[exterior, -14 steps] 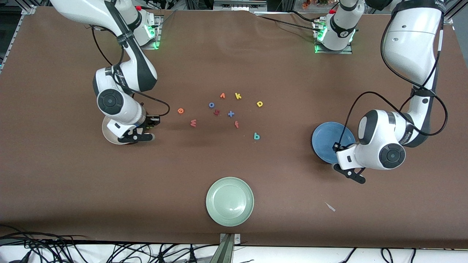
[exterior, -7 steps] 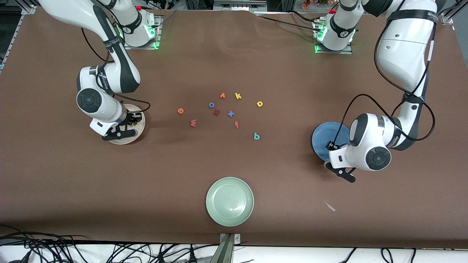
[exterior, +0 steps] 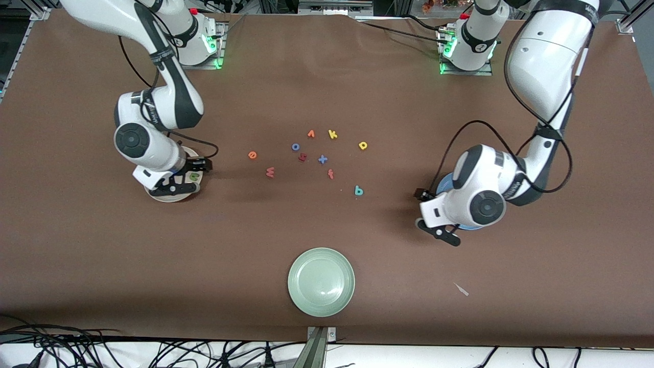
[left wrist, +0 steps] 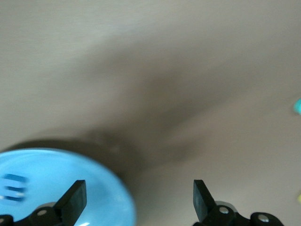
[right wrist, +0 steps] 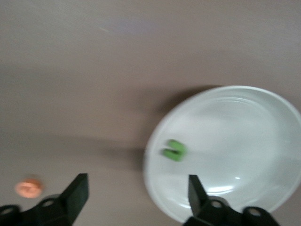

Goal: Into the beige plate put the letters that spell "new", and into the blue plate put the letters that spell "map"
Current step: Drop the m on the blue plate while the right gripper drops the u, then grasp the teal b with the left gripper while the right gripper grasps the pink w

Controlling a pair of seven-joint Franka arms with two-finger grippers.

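My right gripper [exterior: 173, 190] hangs open over the rim of the beige plate [exterior: 166, 199], on the side toward the loose letters. The green n [exterior: 194, 177] lies loose in that plate. In the right wrist view the open right gripper [right wrist: 137, 184] straddles the beige plate's [right wrist: 244, 141] rim, with the green n [right wrist: 173, 150] inside and the orange e [right wrist: 29, 188] on the table. My left gripper [exterior: 438, 232] is open and empty over the blue plate's [exterior: 442, 186] edge. The left wrist view shows the left gripper [left wrist: 138, 188], the blue plate [left wrist: 47, 174] and the blue m [left wrist: 14, 186] lying in it. On the table lie the orange e [exterior: 252, 155], pink-red w [exterior: 270, 172], teal a [exterior: 358, 190] and yellow p [exterior: 363, 145].
Mid-table, other letters sit close together: an orange v [exterior: 310, 134], a yellow k [exterior: 332, 134], a blue o [exterior: 295, 146], a dark red letter [exterior: 302, 157], a blue cross-shaped one [exterior: 322, 159] and a red f [exterior: 330, 174]. A pale green plate [exterior: 321, 281] stands nearest the front camera.
Both grippers have opened. The green n now lies in the beige plate. The left gripper has slid from over the blue plate toward the table's middle; the right has shifted slightly over its plate.
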